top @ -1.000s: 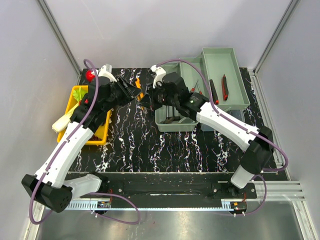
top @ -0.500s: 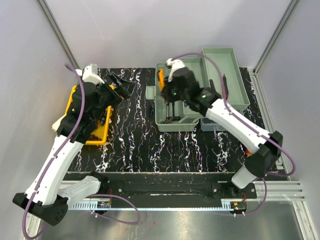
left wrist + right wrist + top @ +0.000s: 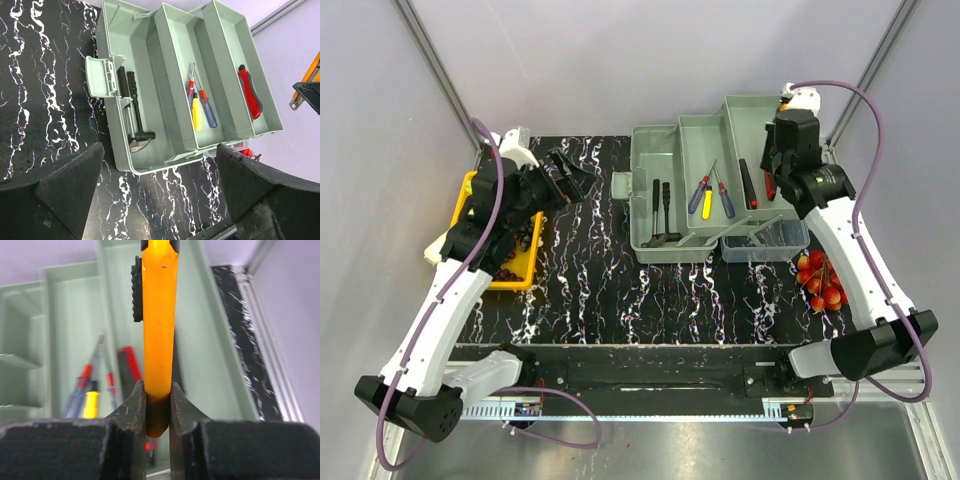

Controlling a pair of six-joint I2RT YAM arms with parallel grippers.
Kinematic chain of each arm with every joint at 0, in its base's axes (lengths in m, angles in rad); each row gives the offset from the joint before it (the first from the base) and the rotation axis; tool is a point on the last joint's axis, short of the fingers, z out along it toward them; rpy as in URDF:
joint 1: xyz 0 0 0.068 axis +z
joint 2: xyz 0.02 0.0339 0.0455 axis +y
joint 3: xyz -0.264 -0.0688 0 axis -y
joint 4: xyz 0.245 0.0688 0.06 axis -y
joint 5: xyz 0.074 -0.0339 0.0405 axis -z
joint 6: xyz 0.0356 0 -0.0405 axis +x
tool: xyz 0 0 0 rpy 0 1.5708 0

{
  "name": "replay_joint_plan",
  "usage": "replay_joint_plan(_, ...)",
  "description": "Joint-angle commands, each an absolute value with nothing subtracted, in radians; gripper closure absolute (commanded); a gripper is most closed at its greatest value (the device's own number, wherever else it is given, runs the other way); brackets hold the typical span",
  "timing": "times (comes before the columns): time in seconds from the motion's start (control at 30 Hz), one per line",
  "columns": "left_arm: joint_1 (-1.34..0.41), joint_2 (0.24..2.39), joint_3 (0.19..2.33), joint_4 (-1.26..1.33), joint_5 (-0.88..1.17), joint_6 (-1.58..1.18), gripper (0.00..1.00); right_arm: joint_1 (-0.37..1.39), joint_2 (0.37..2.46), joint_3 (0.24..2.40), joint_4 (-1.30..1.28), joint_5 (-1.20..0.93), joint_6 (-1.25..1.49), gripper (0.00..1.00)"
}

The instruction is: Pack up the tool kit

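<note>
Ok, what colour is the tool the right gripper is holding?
The tool in the right gripper is orange; the right wrist view shows it best.

A yellow bin (image 3: 516, 281) is sitting at the left edge of the black marbled mat (image 3: 620, 290) in front of me, with a pale object (image 3: 435, 248) sticking out past its left rim. A bunch of small red fruits (image 3: 820, 280) is lying at the mat's right side, well apart from the bin.
</note>
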State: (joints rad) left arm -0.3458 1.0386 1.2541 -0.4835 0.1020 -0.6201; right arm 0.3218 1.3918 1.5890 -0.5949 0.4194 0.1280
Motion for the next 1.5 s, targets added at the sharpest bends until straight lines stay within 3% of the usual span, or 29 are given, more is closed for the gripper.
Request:
replay_joint_plan(0.0,-0.337,1.057,1.267,-0.468,0.155,-0.603,0.01,0.244,1.394,1.542,-0.627,0.518,0.083,0.94)
replay_joint_plan(0.47,-0.334,1.083,1.258,-0.479,0.173,-0.614,0.01,0.126,1.539,1.519,-0.637,0.454,0.011,0.89)
replay_joint_plan(0.87,-0.31,1.15,1.256,-0.577,0.181,-0.611,0.01,0.121,1.554,1.54,-0.641,0.451,0.048,0.49)
replay_joint_plan(1.23,-0.291,1.201,1.235,-0.598,0.201,-0.591,0.01,0.091,1.474,1.66,-0.675,0.44,0.12,0.36)
replay_joint_plan(1.47,-0.29,1.264,1.227,-0.572,0.235,-0.583,0.01,-0.15,1.503,1.709,-0.716,0.266,0.284,0.32)
